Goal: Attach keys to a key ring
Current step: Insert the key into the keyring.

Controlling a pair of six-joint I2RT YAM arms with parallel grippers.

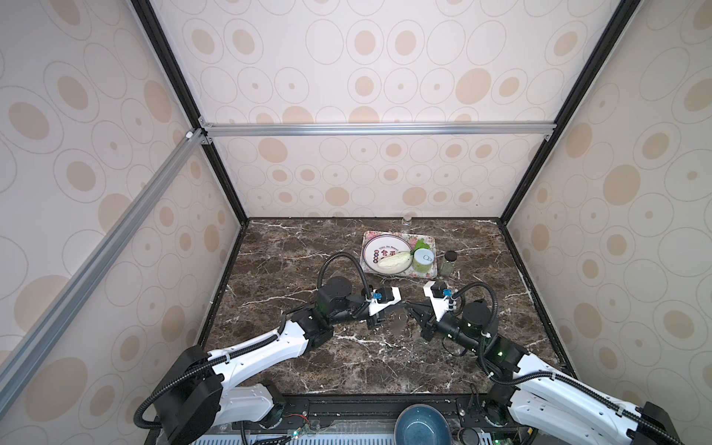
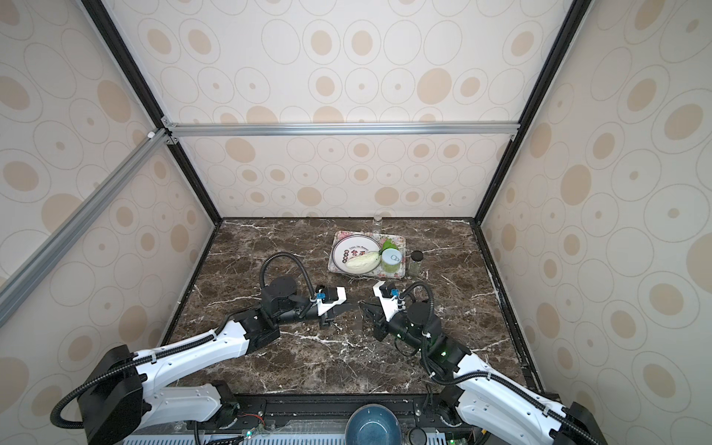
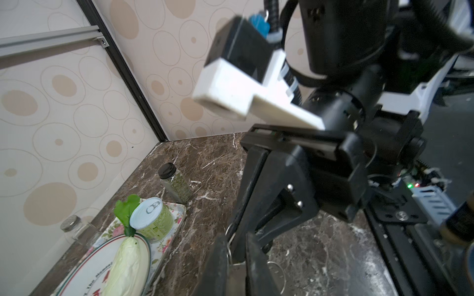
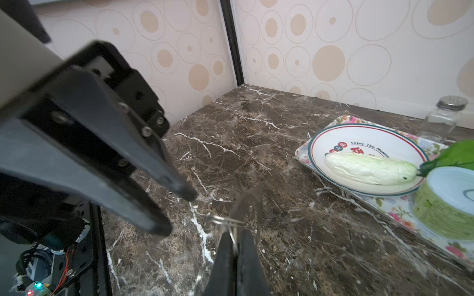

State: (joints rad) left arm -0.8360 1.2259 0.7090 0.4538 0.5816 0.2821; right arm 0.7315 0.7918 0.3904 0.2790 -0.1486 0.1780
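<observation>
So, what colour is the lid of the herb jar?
The herb jar's lid is black; the left wrist view shows it best.

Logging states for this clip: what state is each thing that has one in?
Left tool: jaws apart, holding nothing.
Right tool: shut on the key ring.
Key: at the ring; whether threaded, cannot tell.
Green can: upright, unopened.
Spice jar: upright, capped.
Glass shaker: upright, lid on.

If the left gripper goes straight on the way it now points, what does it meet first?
Most likely the metal key on the thin key ring that the right gripper pinches, just ahead of the left gripper. Depth is unclear: the ring may come first.
</observation>
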